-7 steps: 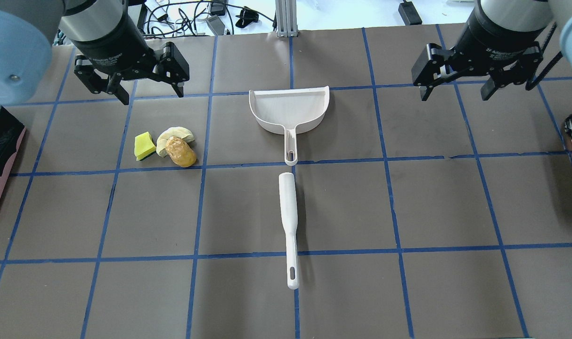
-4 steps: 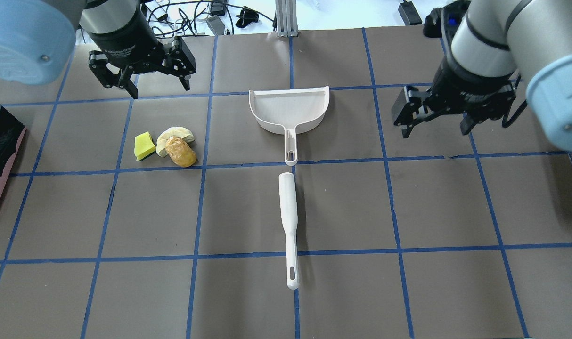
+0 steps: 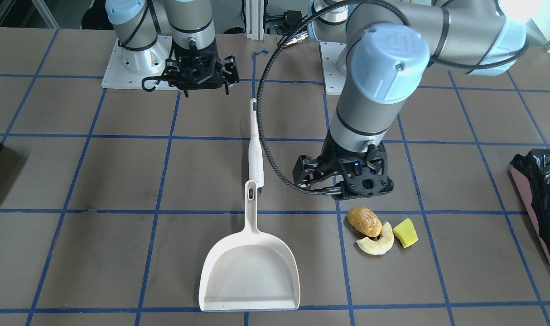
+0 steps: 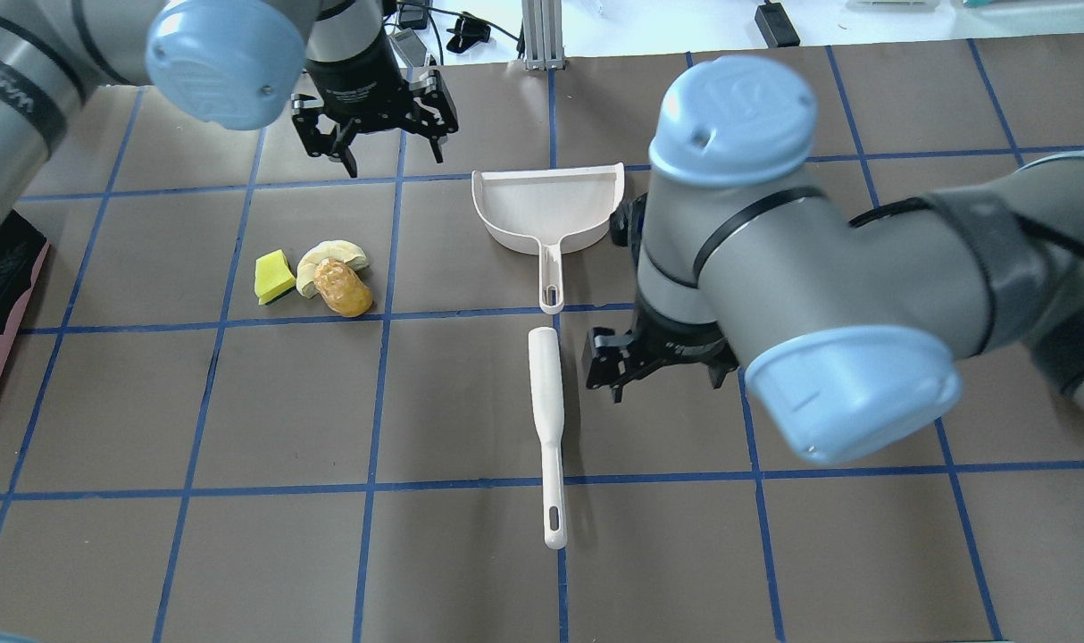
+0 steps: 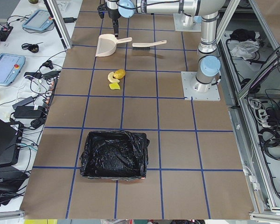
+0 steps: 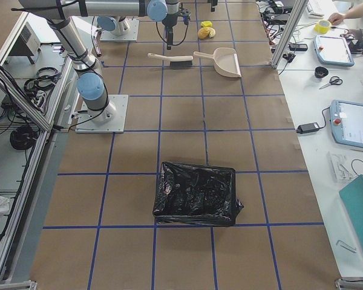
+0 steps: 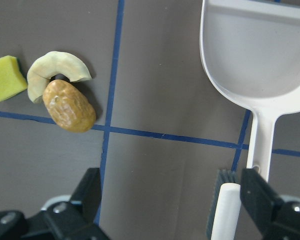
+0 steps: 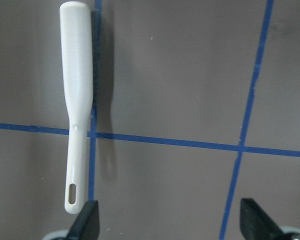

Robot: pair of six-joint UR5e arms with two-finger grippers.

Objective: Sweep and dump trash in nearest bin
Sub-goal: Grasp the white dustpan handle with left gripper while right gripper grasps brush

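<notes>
Brown table (image 4: 149, 402) holds three trash scraps (image 4: 314, 277) left of the middle in the overhead view, small and probably light and quick to roll, so the wide-open right claw (image 8: 170, 217) should pinch the stiff brush (image 4: 546, 384) by its thin handle (image 4: 553, 491), and the left claw (image 4: 395, 161) is wide open too.

The dustpan (image 4: 549, 207) and brush (image 4: 546, 384) looked like smooth off-white plastic, bin liner (image 5: 113, 154) was crinkly glossy black plastic, tabletop (image 4: 283, 402) flat matt brown, potato lump (image 7: 69, 106) kinda shiny.
</notes>
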